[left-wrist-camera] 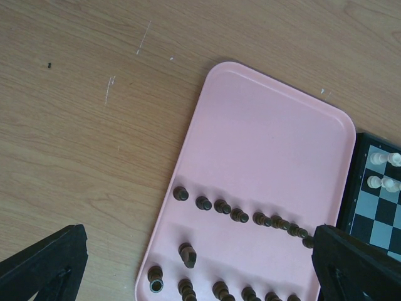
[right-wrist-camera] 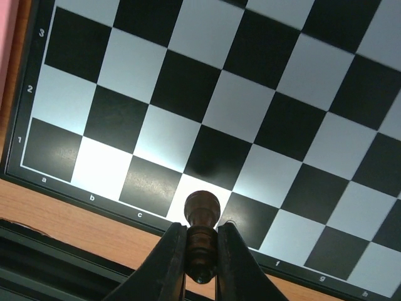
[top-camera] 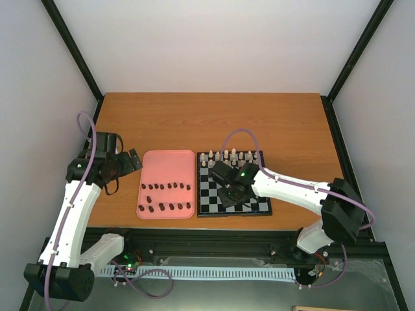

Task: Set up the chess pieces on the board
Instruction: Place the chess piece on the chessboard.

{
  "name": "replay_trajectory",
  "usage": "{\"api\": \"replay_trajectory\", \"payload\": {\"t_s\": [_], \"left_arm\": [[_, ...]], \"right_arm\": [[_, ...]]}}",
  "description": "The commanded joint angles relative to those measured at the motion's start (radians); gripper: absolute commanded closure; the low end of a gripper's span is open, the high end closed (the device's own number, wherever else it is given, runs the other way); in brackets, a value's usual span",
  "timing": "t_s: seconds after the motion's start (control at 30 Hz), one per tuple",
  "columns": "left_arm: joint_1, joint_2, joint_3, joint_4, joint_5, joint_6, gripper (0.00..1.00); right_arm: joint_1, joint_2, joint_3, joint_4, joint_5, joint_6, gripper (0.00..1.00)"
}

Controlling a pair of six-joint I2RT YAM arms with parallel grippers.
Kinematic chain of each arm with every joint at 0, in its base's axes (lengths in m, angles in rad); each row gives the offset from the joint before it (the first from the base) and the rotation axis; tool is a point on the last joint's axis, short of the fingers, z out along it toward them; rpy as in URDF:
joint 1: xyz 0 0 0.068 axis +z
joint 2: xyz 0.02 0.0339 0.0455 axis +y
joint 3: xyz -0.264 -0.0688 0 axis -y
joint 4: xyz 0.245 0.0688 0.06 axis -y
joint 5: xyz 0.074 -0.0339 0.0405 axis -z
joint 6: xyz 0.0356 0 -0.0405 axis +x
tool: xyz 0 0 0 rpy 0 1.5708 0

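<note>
- piece point(right-wrist-camera: 202, 207), dark brown, pinched in closed right fingers point(right-wrist-camera: 170, 257) over the near row of the board point(right-wrist-camera: 250, 113), around d–e.
- best lowered straight, centred on one square, then released.
- left fingers point(left-wrist-camera: 50, 266) spread, empty, above pink tray point(left-wrist-camera: 263, 144) of dark pieces point(left-wrist-camera: 222, 207).

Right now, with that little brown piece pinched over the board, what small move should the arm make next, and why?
The right gripper has its jaws shut on a dark brown chess piece that appears to hang over the board's near row, around column d, where every visible square is bare. So I'd probably ease it straight down onto that square.
</note>
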Motion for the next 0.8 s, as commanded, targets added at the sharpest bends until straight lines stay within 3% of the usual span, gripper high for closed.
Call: {"api": "replay_trajectory", "payload": {"t_s": [0.0, 0.77], "left_arm": [[0.009, 0.002, 0.01, 0.016, 0.003, 0.02, 0.0], [0.009, -0.002, -0.014, 0.013, -0.003, 0.02, 0.0]], "right_arm": [[-0.006, -0.026, -0.046, 0.06, -0.039, 0.028, 0.97], [-0.006, 0.035, -0.073, 0.076, -0.037, 0.041, 0.97]]}}
